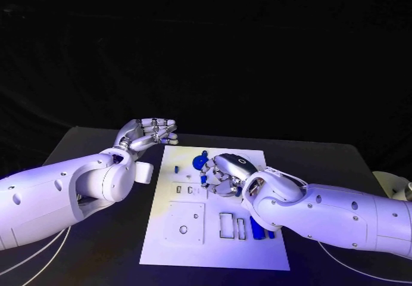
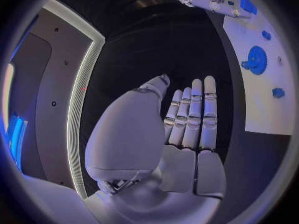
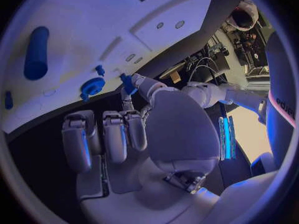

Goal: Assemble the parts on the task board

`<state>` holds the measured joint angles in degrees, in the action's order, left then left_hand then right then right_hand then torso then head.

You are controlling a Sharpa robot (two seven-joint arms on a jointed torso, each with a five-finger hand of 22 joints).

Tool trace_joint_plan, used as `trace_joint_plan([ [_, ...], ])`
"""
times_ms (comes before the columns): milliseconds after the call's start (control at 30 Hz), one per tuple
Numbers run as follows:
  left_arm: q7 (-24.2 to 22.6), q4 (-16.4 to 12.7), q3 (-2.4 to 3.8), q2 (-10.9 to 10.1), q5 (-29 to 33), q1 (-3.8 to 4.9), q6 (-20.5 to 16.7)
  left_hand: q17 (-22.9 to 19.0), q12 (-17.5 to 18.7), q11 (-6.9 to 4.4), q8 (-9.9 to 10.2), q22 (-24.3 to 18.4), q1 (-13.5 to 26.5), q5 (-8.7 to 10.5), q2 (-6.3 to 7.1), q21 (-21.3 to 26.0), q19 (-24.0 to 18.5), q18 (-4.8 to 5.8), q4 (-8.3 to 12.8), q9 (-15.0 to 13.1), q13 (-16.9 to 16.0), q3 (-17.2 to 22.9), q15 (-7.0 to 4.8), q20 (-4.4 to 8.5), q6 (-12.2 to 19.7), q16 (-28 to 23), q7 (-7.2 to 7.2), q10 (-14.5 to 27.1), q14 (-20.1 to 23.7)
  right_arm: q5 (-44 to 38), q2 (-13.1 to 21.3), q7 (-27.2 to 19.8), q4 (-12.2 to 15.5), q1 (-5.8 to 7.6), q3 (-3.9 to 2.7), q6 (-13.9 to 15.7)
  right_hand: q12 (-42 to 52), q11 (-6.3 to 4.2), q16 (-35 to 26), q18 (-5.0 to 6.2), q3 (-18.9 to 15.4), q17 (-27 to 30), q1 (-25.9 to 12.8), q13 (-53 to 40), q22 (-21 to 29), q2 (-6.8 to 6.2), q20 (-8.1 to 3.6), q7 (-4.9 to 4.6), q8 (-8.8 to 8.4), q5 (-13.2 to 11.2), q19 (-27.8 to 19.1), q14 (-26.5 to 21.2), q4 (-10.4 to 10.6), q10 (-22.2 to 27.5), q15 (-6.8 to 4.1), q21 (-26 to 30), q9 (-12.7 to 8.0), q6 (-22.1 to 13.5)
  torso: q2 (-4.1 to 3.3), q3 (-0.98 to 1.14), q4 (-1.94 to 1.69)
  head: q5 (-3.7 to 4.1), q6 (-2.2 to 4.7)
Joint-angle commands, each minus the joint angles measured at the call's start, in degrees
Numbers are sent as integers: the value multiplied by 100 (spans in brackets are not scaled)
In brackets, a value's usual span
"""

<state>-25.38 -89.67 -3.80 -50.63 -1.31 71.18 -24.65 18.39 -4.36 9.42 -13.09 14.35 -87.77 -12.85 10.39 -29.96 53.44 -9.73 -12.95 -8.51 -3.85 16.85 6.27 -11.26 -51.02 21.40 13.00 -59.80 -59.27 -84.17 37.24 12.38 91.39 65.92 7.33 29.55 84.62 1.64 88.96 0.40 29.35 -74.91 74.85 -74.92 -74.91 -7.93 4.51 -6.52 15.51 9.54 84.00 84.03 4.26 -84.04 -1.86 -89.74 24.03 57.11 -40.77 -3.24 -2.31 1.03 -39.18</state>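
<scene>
Over the white board [image 1: 215, 250], the right hand [image 1: 225, 174] pinches a small blue part [image 3: 128, 83] beside a round blue gear [image 1: 199, 162]. Left hand [image 1: 150, 132] hovers empty, fingers partly curled, off the board's edge.

The task board [image 1: 215, 238] looks like smooth, matt white plastic, and the blue parts [image 1: 199, 162] on it like moulded plastic with a dull sheen. The bench [image 1: 94, 140] is matt black, while both arms [image 1: 60, 190] wear glossy white shells and the fingers [image 2: 194, 115] look like satin silver metal.
</scene>
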Motion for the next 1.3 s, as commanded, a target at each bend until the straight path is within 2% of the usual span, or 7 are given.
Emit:
trace_joint_plan([
  [33, -21, 29, 1, 48, 21, 6, 119, 11, 23, 15, 35, 9, -60, 23, -2, -44, -36, -40, 36, 0, -6, 0, -4, -2, 0, -22, -16, -26, 41, -433, -116, 327, -112, -91, 11, -181, -21, -42, -4, -40, 11, -1133, -82, -961, -1509, -5, -56, 91, 260, 8, 600, 517, 14, -164, -57, -26, 239, 117, 52, -34, -35, -16, -70],
  [200, -15, 51, -2, 68, 23, 5, 118, 11, 23, 15, 35, 9, -60, 23, -2, -44, -36, -40, 36, 0, -6, 0, -4, -2, 0, -22, -16, -26, 41, -522, -282, 373, -242, -214, 20, -234, -19, -43, -5, -40, 9, -1130, -97, -963, -1509, -13, -57, 93, 265, 7, 600, 516, 17, -166, -59, -26, 241, 114, 66, -52, -59, -22, -94],
  [267, -13, 56, -2, 70, 23, 5, 117, 11, 23, 15, 35, 9, -60, 23, -2, -44, -36, -40, 36, 0, -6, 0, -4, -2, 0, -22, -16, -26, 41, -546, -331, 379, -282, -246, 21, -249, -19, -43, -5, -40, 9, -1130, -97, -963, -1509, -13, -57, 93, 265, 7, 600, 516, 17, -166, -59, -26, 241, 114, 59, -43, -47, -32, -102],
  [533, -8, 54, -4, 69, 24, 6, 119, 11, 23, 15, 35, 9, -60, 23, -2, -44, -36, -40, 36, 0, -6, 0, -4, -2, 0, -22, -16, -26, 41, -580, -508, 358, -449, -366, 24, -265, -18, -44, -7, -40, 6, -1123, -123, -965, -1509, -26, -59, 94, 271, 7, 600, 515, 22, -167, -60, -26, 246, 108, 41, -31, -34, -73, -122],
  [867, 6, 47, -4, 48, 24, 6, 127, 14, 25, 15, 36, 13, -55, 24, 0, -50, -42, -40, 36, 1, -6, 0, -4, -3, 1, -23, -18, -26, 41, -626, -596, 374, -628, -405, 26, -193, -20, -45, -9, -40, 2, -1117, -147, -964, -1509, -41, -61, 93, 276, 6, 600, 514, 26, -166, -61, -26, 249, 100, 38, -26, -44, -81, -141],
  [1100, 22, 42, -4, 22, 23, 6, 140, 14, 25, 15, 36, 13, -55, 24, 0, -50, -42, -40, 36, 1, -6, 0, -4, -3, 1, -23, -18, -26, 41, -658, -583, 364, -690, -410, 25, -146, -24, -44, -10, -40, 1, -1116, -162, -961, -1509, -46, -62, 92, 279, 7, 600, 514, 30, -163, -62, -26, 251, 96, 33, -21, -31, -87, -137],
  [1300, 28, 40, -4, 11, 23, 6, 143, 17, 28, 15, 39, 17, -45, 25, 3, -57, -50, -39, 35, 1, -5, -1, -3, -4, 4, -25, -19, -24, 44, -663, -596, 361, -716, -410, 25, -170, -21, -44, -11, -40, -1, -1114, -181, -964, -1509, -53, -63, 93, 283, 12, 600, 513, 36, -166, -62, -26, 253, 91, 42, -27, -35, -76, -147],
])
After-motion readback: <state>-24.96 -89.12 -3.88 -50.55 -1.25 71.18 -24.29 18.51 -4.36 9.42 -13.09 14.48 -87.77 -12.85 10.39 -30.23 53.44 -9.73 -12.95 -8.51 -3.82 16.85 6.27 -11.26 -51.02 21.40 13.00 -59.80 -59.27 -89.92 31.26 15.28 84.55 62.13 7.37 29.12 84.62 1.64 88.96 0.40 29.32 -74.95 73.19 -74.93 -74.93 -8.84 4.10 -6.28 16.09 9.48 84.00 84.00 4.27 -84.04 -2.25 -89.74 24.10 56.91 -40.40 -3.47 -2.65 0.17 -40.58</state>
